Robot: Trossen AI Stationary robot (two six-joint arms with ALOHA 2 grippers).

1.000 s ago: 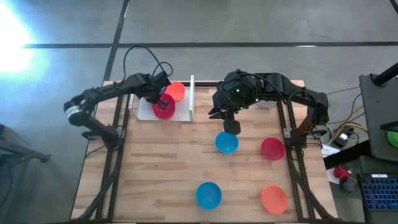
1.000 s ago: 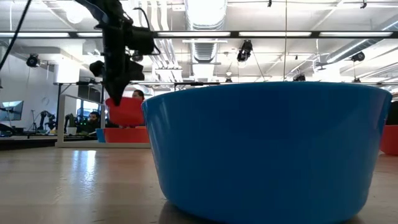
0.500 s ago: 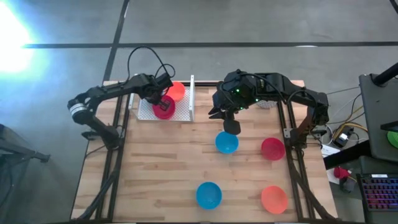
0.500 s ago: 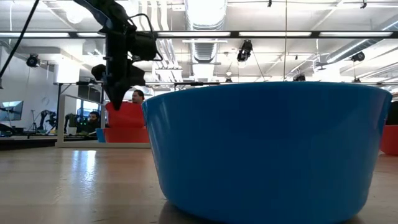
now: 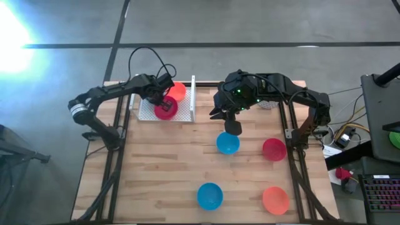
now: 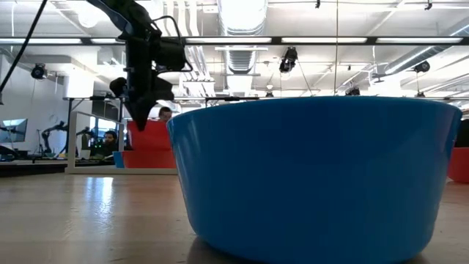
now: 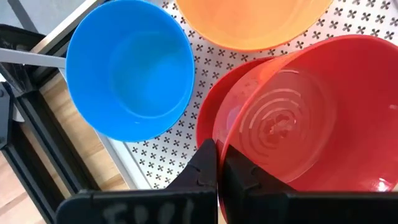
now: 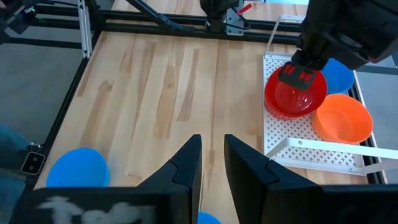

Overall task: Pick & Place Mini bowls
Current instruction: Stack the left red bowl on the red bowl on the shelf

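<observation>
Your left pincer point(image 7: 216, 167) pinches the red bowl's point(image 7: 292, 124) rim, shut tight; release crooked and it won't nest.

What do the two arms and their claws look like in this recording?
Both arms are dark, jointed links. The left arm has a pale band near its base and a looping black cable. The right arm shows small green lights. The right claw has flat dark fingers.
</observation>
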